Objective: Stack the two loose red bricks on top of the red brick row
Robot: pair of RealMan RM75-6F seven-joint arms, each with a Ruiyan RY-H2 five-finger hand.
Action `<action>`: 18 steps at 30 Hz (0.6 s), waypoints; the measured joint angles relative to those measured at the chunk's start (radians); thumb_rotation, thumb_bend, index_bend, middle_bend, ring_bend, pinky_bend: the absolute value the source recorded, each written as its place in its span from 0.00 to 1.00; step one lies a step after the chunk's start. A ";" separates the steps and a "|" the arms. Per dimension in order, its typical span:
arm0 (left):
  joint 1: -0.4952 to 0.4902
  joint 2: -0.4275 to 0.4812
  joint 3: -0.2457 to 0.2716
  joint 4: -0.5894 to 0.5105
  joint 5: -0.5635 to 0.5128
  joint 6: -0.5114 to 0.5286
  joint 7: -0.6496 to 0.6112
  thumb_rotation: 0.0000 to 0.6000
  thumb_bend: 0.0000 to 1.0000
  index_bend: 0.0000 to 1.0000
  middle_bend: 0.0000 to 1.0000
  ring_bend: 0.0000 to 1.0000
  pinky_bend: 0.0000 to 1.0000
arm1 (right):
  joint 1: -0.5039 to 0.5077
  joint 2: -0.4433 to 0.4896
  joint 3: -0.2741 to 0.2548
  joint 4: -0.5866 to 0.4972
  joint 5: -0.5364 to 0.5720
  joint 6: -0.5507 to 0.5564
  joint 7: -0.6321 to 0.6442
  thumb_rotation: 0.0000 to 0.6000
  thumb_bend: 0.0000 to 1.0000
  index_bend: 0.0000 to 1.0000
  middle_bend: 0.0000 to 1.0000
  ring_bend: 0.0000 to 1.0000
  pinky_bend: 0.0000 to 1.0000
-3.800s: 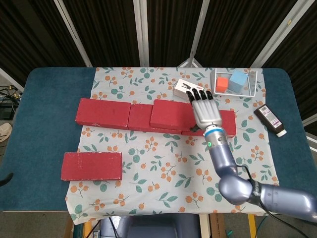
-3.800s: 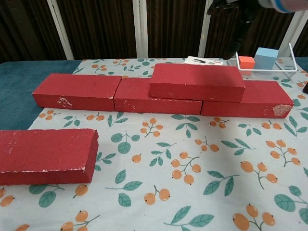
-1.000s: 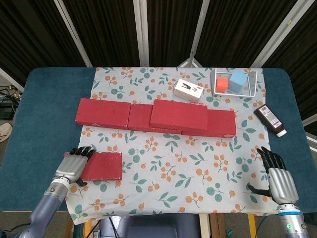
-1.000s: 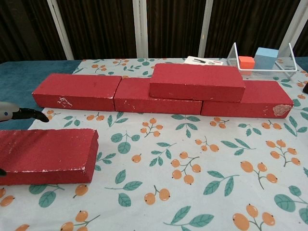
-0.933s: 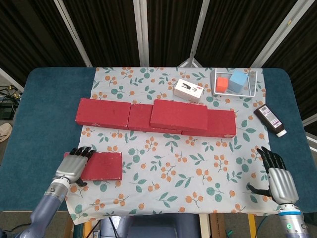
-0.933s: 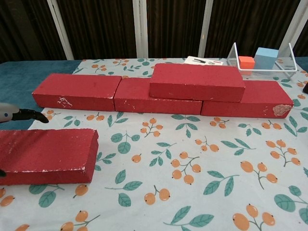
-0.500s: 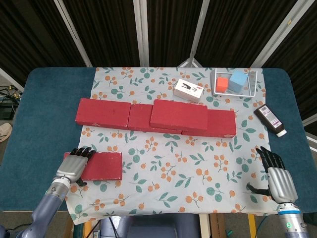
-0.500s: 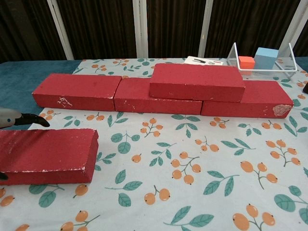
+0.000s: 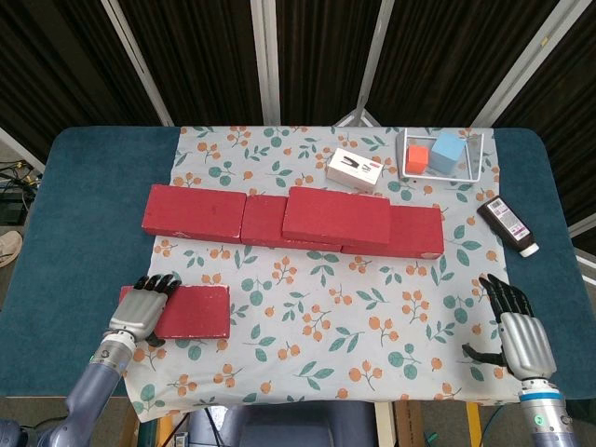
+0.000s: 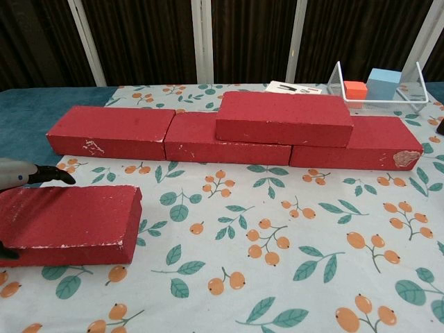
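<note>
Three red bricks (image 9: 196,212) form a row across the mid table, and a fourth red brick (image 9: 337,216) lies on top of it, right of centre; the chest view shows this stacked brick (image 10: 284,118) too. One loose red brick (image 9: 191,311) lies flat at the front left. My left hand (image 9: 140,310) grips its left end, with fingers over the far edge and thumb at the near side. In the chest view its fingertips (image 10: 48,175) reach over the loose brick (image 10: 69,223). My right hand (image 9: 520,331) hovers at the front right, fingers spread, holding nothing.
A white card box (image 9: 355,170) lies behind the row. A wire tray (image 9: 441,173) at the back right holds an orange cube and a blue cube. A dark bottle (image 9: 507,225) lies at the right edge. The flowered cloth (image 9: 326,317) covers the middle of the blue table.
My right hand left the stacked brick and withdrew to the front right. My left hand came in and closed on the loose brick's left end, which has shifted very slightly in the last second.
</note>
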 measured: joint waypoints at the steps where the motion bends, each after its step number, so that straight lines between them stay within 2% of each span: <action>1: -0.001 -0.002 0.000 0.003 -0.001 -0.001 0.001 1.00 0.00 0.00 0.00 0.00 0.00 | 0.000 0.000 0.000 0.000 0.001 0.000 -0.001 1.00 0.08 0.00 0.00 0.00 0.00; 18: -0.033 -0.021 -0.012 0.043 -0.048 -0.033 0.013 1.00 0.00 0.00 0.00 0.00 0.01 | 0.000 -0.010 0.004 -0.007 0.015 -0.001 -0.031 1.00 0.08 0.00 0.00 0.00 0.00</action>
